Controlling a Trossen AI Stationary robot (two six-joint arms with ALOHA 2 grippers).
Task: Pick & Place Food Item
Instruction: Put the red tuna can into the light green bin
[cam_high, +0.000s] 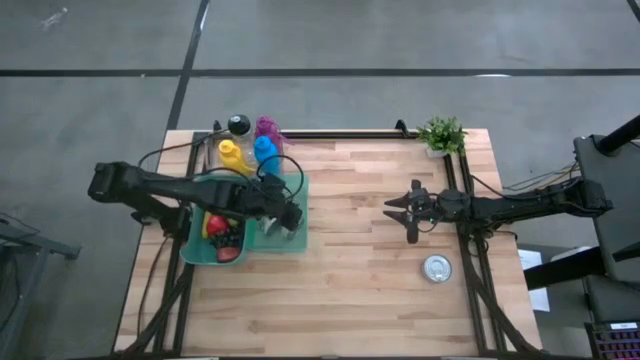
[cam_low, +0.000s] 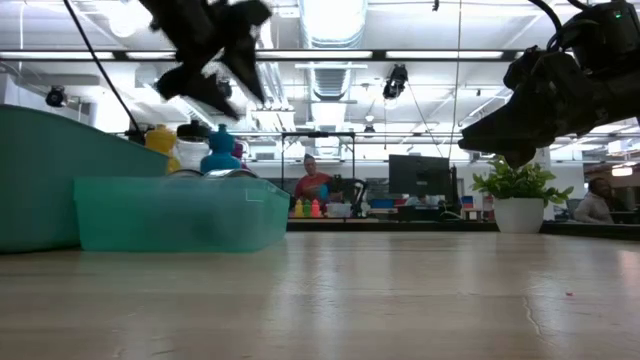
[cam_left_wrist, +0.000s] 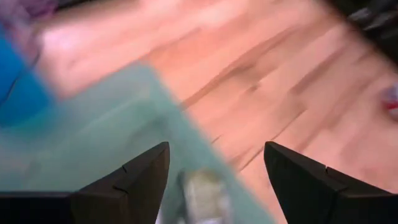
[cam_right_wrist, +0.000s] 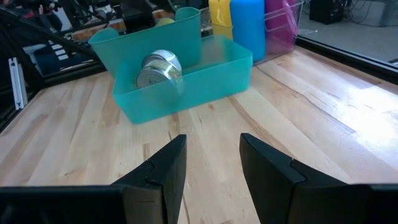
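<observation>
From above, a pale plank table (cam_high: 360, 250) stands on a grey concrete floor crossed by dark lines; at its left side sit two teal bins, the shallow bin (cam_high: 281, 215) just right of the deeper bin (cam_high: 200, 250), which holds red fruit. The left gripper (cam_high: 290, 215) hangs over the shallow bin with its fingers apart and empty. The right gripper (cam_high: 405, 210) waits at centre right with its fingers partly open, and a second can (cam_high: 436, 268) lies at lower right. Coloured bottles (cam_high: 250, 152) stand at the table's upper left, a potted plant (cam_high: 441, 135) at upper right. At table level, a lit workshop with ceiling lights fills the background, and a person in red sits far off at centre. The left wrist picture is blurred; the pale object between its fingers cannot be identified. From the right wrist, the tin can (cam_right_wrist: 158, 68) lies on its side inside the shallow bin at upper centre; its label cannot be read.
</observation>
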